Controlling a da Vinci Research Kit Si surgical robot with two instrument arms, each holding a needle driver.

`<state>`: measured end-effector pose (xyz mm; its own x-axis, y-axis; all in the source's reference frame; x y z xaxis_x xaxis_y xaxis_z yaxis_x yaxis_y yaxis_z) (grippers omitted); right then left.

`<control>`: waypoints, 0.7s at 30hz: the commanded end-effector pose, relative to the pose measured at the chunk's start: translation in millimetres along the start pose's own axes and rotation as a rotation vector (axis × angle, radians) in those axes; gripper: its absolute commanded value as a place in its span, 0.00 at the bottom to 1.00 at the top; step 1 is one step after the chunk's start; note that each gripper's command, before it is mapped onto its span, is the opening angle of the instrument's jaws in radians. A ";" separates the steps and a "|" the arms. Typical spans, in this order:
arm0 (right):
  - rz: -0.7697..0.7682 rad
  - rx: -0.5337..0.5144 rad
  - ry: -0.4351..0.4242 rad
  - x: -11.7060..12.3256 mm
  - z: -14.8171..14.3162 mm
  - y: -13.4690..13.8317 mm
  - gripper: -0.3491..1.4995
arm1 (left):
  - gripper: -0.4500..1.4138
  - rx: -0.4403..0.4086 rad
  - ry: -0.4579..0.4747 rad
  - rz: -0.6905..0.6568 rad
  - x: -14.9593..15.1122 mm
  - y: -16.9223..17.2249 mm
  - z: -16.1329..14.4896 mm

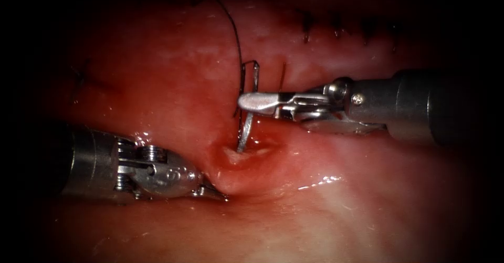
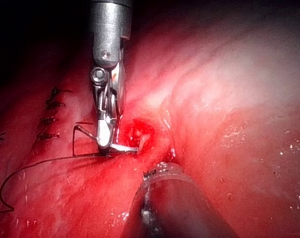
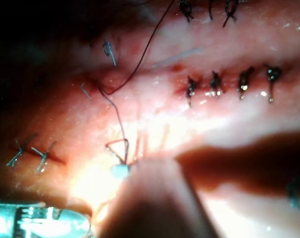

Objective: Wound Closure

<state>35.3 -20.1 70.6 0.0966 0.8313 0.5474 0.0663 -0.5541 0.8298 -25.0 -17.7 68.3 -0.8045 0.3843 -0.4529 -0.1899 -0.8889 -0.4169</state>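
Observation:
My right tool comes in from the right, jaws shut on the curved needle at about mid-curve. The needle stands nearly upright and its lower end goes into the tissue at the open cut. Dark thread runs from the needle's upper end away over the far tissue. My left tool lies low on the left of the cut, its thin tips closed on the raised tissue lip. The left wrist view shows the right tool holding the needle by the red opening. Thread loops above the jaw tip.
A row of tied stitches closes the cut at the far right, also seen as dark knots. Older crossed stitches sit left of the open part. Red fluid wets the tissue around the opening.

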 end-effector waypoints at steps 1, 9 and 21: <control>-0.013 -0.004 -0.011 0.1 1.0 0.4 0.00 | 0.00 -0.001 0.001 0.000 0.2 0.1 0.8; -0.079 -0.026 -0.019 -0.3 1.0 -1.2 0.00 | 0.00 -0.001 0.001 0.001 0.2 0.1 0.8; -0.190 -0.265 -0.060 -1.8 2.2 -1.4 0.00 | 0.00 -0.002 0.001 0.002 0.1 0.1 0.6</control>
<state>36.4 -20.8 67.6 0.1703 0.9102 0.3774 -0.1746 -0.3491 0.9207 -24.9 -17.7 68.2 -0.8046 0.3835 -0.4533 -0.1884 -0.8889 -0.4176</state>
